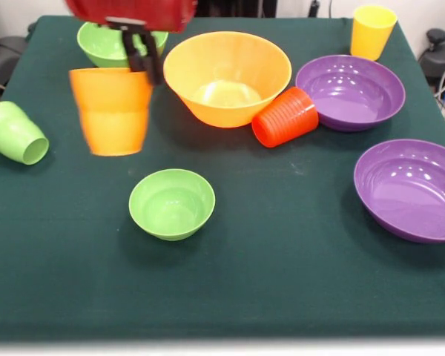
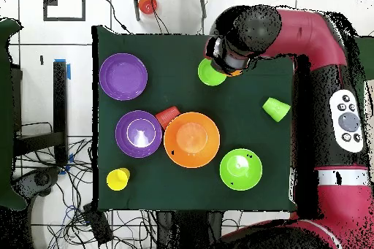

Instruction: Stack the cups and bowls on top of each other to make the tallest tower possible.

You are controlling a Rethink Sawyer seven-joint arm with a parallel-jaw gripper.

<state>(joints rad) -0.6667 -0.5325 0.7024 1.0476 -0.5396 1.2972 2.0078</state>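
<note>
One orange cup point(image 1: 111, 111) hangs upright off the table, rim pinched by the closed gripper point(image 1: 144, 58), probably for stacking in the small light-green bowl point(image 1: 171, 203)

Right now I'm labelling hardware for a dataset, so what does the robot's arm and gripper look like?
The arm is glossy red with bulky rounded black joints, and a grey panel of round buttons sits on one link. The gripper is black, thin and dark below a red housing.

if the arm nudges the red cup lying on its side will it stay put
Probably not. The red cup lies on its side and is round and tapered, so it would likely roll in a curve. It looks like light plastic, and leans against the orange bowl, which may stop it.
</note>
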